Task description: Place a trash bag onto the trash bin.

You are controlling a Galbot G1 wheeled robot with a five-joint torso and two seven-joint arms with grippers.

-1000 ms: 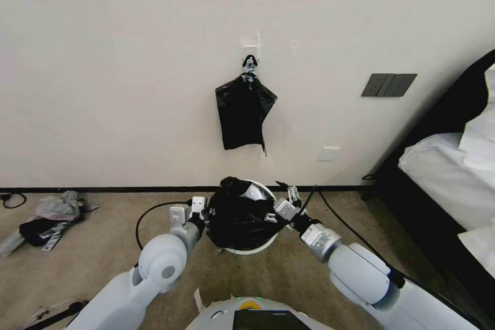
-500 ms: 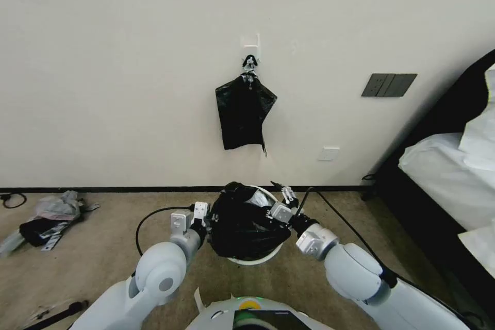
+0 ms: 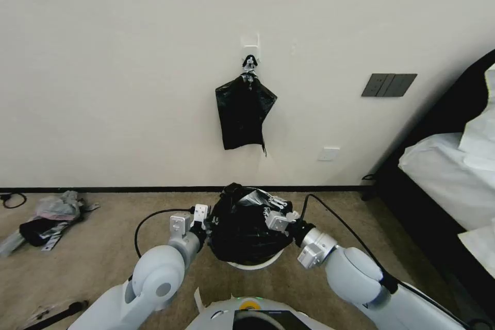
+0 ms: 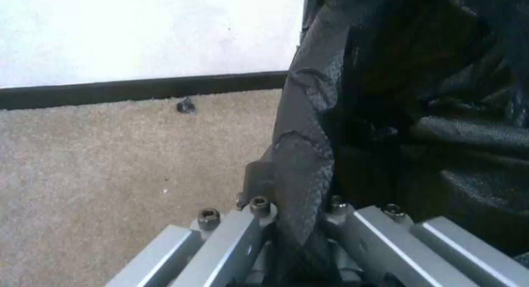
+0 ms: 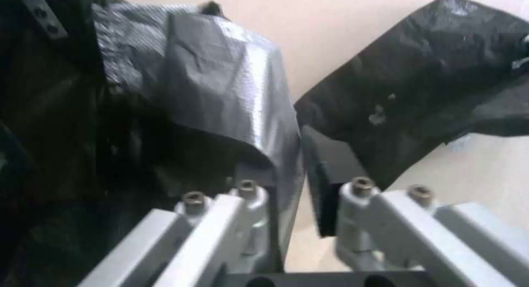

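The glossy black trash bag (image 3: 242, 229) sits bunched over the cream-white trash bin (image 3: 253, 264), of which a strip of near rim shows under the plastic. My left gripper (image 3: 203, 220) is at the bag's left side, shut on a fold of the film (image 4: 300, 163). My right gripper (image 3: 276, 215) is at the bag's right side. In the right wrist view its fingers (image 5: 325, 171) stand a little apart, with a flap of bag (image 5: 231, 92) draped over one finger and wall showing through the gap.
A flat bundle of black bags (image 3: 243, 113) hangs from a wall hook above the bin. A bed (image 3: 448, 165) is at the right, clutter (image 3: 46, 214) lies on the carpet at the left, and cables (image 3: 335, 211) run past the bin.
My right gripper has moved left and inward onto the bag. The plastic now hides the bin's far rim. The left gripper has barely moved.
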